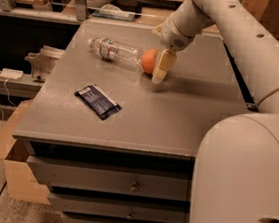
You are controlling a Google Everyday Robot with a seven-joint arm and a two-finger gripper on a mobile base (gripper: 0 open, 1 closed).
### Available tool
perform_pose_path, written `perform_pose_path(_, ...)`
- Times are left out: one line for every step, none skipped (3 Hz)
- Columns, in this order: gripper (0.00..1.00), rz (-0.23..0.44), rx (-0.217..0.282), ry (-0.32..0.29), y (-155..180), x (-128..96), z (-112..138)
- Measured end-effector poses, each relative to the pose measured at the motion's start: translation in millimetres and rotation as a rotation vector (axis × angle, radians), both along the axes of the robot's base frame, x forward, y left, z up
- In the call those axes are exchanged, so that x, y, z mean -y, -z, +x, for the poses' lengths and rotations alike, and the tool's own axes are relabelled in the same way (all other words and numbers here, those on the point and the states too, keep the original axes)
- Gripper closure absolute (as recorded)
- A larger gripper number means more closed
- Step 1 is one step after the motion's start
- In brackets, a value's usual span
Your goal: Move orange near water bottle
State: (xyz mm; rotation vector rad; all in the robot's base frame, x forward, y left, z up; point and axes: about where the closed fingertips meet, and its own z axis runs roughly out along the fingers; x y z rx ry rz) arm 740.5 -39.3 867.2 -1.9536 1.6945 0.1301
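A round, bright orange fruit (148, 60) sits on the far part of a grey table top (179, 118). Its left side meets the end of a small clear ribbed plastic water bottle (113, 50), which lies on its side with its cap end pointing left. The robot's pale gripper (160, 68) comes down from the far right on a white arm (229, 28) and stands against the orange's right side, partly covering it. It is fully open and does not clamp the fruit. A flat dark blue snack packet (98, 101) lies well apart, nearer and to the left.
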Motion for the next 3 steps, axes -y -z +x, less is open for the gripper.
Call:
perform_pose_path(0.00,-0.007,-0.002,0.008,1.5,9.3,0.5)
perform_pose_path(0.00,-0.023,-0.002,0.030,0.0,27.1,-0.4)
perform_pose_path(0.00,-0.042,0.001,0.080,-6.1,59.0,-2.4)
